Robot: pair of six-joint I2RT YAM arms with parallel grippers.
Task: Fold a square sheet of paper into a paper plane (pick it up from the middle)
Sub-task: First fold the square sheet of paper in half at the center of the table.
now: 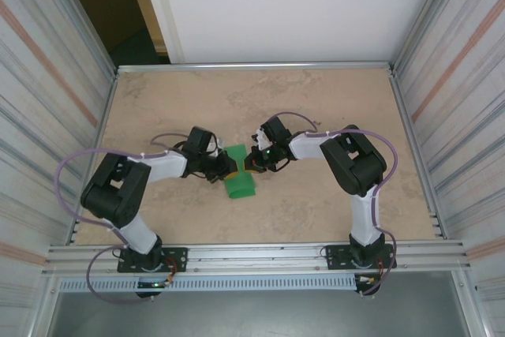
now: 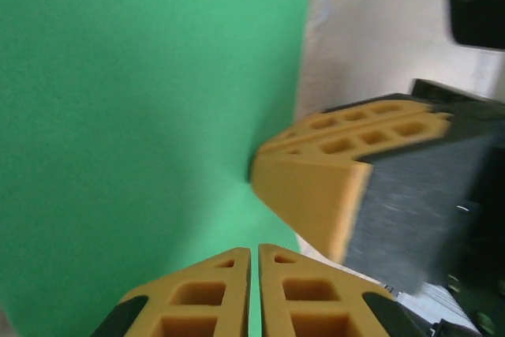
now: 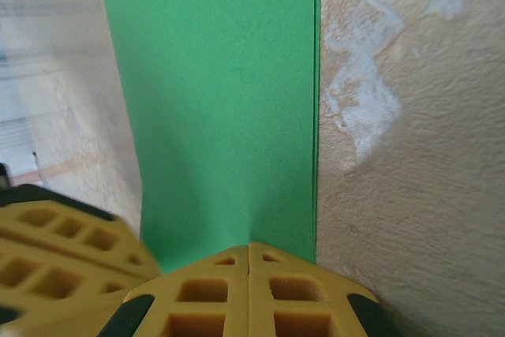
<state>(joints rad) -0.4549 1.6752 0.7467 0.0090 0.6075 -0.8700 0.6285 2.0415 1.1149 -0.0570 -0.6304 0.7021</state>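
**Top view.** The left tool (image 1: 223, 166) and the right tool (image 1: 251, 162) meet tip to tip near the middle of the surface (image 1: 331, 100). The square sheet of paper (image 1: 239, 184) shows an oblong green outline. It sits between the two tips and extends toward the arm bases.

**Left wrist view.** The left tool (image 2: 254, 290) has its fingers nearly closed, a thin green sliver of the square sheet of paper (image 2: 142, 116) showing through the gap. The right tool (image 2: 272, 165) touches the sheet's edge, its fingers closed.

**Right wrist view.** The right tool (image 3: 249, 290) has its fingers pressed together, pressing down on the square sheet of paper (image 3: 221, 100) by its long edge. The sheet puckers at the tips. The left tool (image 3: 118, 246) sits just beside it, above the surface (image 3: 410, 155).
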